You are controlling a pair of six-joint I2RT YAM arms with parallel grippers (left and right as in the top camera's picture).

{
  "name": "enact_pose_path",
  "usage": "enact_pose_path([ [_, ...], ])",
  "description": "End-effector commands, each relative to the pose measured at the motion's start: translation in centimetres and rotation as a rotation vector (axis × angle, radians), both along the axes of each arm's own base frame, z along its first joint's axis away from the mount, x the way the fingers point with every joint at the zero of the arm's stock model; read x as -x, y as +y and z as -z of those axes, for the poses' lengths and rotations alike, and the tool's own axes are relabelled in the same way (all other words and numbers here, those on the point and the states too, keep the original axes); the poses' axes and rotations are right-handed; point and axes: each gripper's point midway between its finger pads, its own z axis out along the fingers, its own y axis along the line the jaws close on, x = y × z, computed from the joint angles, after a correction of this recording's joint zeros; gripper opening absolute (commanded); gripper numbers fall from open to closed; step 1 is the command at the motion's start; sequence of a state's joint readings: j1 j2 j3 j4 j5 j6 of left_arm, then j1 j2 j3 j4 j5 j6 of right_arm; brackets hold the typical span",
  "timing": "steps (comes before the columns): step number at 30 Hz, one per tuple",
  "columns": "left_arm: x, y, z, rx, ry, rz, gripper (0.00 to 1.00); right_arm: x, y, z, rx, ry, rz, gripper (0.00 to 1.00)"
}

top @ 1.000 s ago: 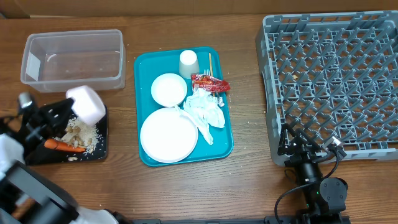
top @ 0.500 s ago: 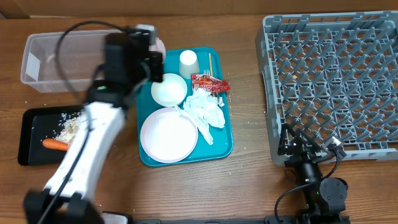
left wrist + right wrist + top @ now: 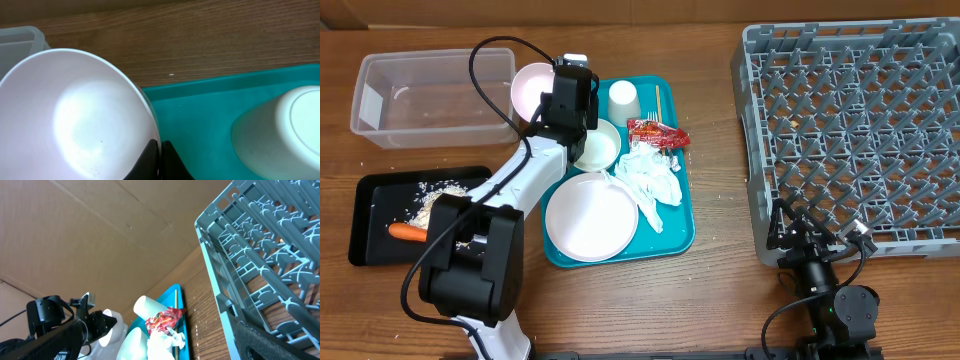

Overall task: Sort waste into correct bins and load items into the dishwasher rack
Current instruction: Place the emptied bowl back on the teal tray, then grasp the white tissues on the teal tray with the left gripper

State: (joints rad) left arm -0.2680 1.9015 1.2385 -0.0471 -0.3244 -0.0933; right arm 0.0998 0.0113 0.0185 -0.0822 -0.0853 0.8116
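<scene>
Pinching the rim of a pinkish bowl [image 3: 75,115] between pressed-together fingers, the left gripper [image 3: 160,157] holds it at the far left corner of the teal tray [image 3: 682,215], just beside the clear tub [image 3: 435,95]. The right gripper [image 3: 800,228] sits spread wide and empty by the grey rack [image 3: 860,130].

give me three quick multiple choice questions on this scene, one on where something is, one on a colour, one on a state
1. Where is the carrot? A clear tub; B black tray; C teal tray.
2. What colour is the wrapper? A red; B blue; C green.
3. The left gripper is: A open, empty; B shut on the cup; C shut on the pinkish bowl.
Answers: B, the carrot lies inside the black tray; A, the wrapper is shiny red; C, the fingers pinch the bowl's rim.
</scene>
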Motion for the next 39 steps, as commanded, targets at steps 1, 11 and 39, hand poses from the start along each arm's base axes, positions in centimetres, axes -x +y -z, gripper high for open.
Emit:
enact_pose_path([
  [1,-0.6,-1.1,-0.3,0.032,-0.018,0.047,0.05,0.0,0.0,0.2,0.0,-0.001,0.005,1.0],
  [11,-0.4,-2.1,-0.1,0.068,-0.001,0.094,0.24,0.0,0.0,0.2,0.0,-0.001,0.005,1.0],
  [39,17.4,-1.9,-8.2,0.268,0.407,0.184,1.0,-0.3,-1.6,0.3,-0.007,0.004,0.097,1.0],
])
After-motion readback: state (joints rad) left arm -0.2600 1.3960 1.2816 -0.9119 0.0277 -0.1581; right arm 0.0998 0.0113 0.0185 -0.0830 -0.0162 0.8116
